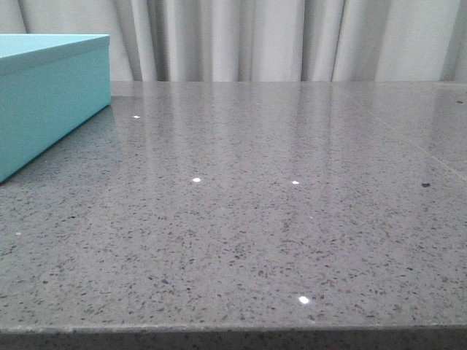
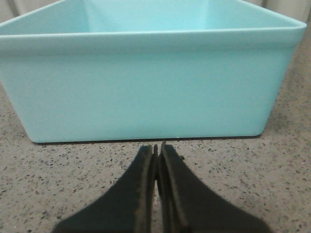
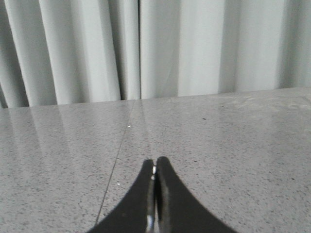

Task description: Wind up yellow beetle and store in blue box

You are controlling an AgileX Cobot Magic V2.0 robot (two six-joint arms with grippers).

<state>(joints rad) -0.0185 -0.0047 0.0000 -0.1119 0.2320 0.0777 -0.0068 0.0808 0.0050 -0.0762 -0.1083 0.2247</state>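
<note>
Plainly: blue box (image 1: 51, 95) unmarked at table's (image 1: 255, 240) left; left pincer (image 2: 157, 148), right pincer (image 3: 154, 162) pressed closed, empty.

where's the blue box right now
The blue box sits on the grey table at the far left of the front view; the left wrist view shows it just ahead of the shut left pincer.

The blue box (image 1: 51, 95) has flat matt sides. The surface (image 1: 255, 219) beneath it is polished, speckled grey stone, glossy with reflections. Behind hangs a pale cloth curtain (image 1: 277, 40).
</note>
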